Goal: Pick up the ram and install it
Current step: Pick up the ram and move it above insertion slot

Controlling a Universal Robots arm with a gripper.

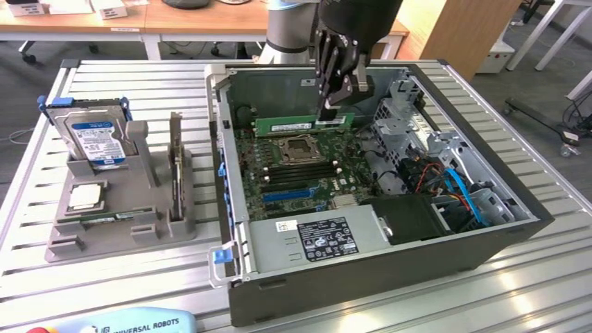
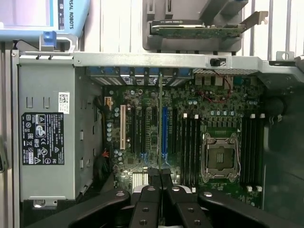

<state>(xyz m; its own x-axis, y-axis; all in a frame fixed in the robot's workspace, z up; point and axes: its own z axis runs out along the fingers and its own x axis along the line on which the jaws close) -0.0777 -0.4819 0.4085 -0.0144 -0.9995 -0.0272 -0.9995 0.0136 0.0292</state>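
Note:
The ram, a long thin green stick, hangs level over the motherboard inside the open computer case. My gripper comes down from above and is shut on the ram's end toward the exterior view's right. In the wrist view the ram appears edge-on as a thin line running out from between my fingertips, over the board's expansion slots. Black memory slots lie beside the processor socket, and a second bank lies on its other side.
A grey holder at the exterior view's left carries a hard drive, a square silver chip and an upright card. The power supply, drive cage and cables crowd the case. A teach pendant lies at the front edge.

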